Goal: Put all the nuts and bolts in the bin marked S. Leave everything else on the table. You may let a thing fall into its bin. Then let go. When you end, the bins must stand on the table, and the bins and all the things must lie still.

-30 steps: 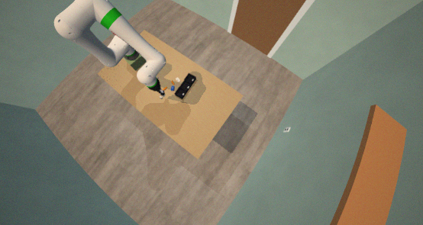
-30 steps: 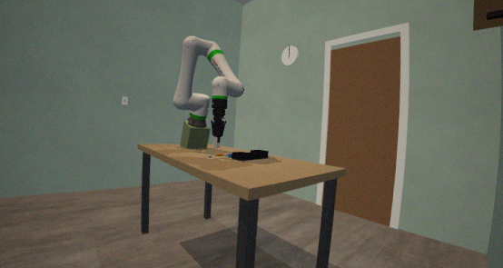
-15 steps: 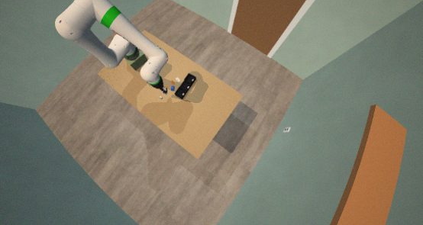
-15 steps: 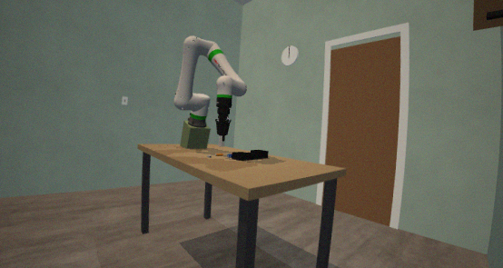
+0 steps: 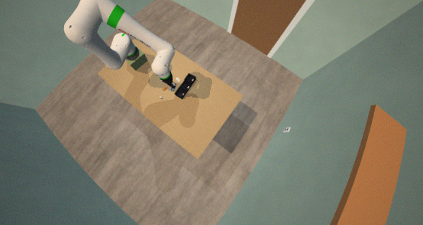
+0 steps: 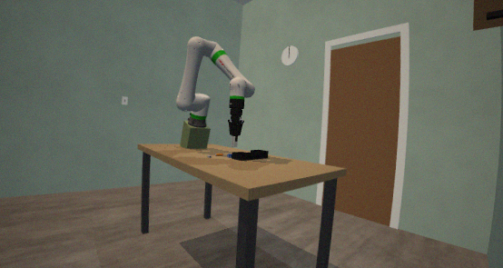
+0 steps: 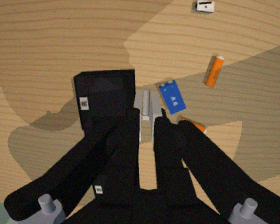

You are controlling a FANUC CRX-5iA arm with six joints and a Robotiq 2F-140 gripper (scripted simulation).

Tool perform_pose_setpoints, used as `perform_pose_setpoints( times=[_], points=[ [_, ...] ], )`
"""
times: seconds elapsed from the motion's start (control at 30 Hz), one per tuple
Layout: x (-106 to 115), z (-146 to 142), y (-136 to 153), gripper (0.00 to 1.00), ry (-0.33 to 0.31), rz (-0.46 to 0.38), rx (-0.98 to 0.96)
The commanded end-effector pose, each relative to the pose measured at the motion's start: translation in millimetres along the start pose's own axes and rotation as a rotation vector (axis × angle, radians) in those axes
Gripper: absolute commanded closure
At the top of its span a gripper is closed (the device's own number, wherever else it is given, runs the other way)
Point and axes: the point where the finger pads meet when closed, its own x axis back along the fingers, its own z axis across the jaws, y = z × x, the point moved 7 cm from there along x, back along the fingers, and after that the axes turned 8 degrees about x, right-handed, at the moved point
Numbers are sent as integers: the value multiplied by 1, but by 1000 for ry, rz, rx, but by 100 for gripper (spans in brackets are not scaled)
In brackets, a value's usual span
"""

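Claw [image 7: 149, 117] is clamped on a thin grey bolt [image 7: 145, 106], fingers nearly together, bolt tip poking out between them. It hangs above the table [image 6: 254, 180], pointing down, clear of the surface in the exterior view. Black bin [image 7: 106, 92] sits just left of the claw tip in the wrist view, a small white label [image 7: 84, 103] on its left side; letter unreadable. On the table: blue piece [image 7: 171, 96] just right of the bolt, orange piece [image 7: 213, 71] further right, another orange bit [image 7: 193, 124] partly hidden by the right finger, small white item [image 7: 204, 6] well apart up top. From above, claw [image 5: 170, 85] is next to the bin [image 5: 185, 86], not over it.
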Motion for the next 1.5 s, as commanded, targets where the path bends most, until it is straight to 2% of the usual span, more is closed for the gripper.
perform_pose_setpoints(
  times=[0.0, 0.4, 0.47, 0.6, 1.17, 1.47],
  points=[
    [0, -12, 18, 94, 1, 4, -1],
    [-1, -48, 74, 94, 1, 4, 51],
    [-1, -48, 74, 94, 1, 4, 51],
    [-1, -60, 92, 94, 1, 4, 51],
    [-1, -60, 92, 94, 1, 4, 51],
    [-19, -60, 92, 94, 1, 4, 51]
  ],
)
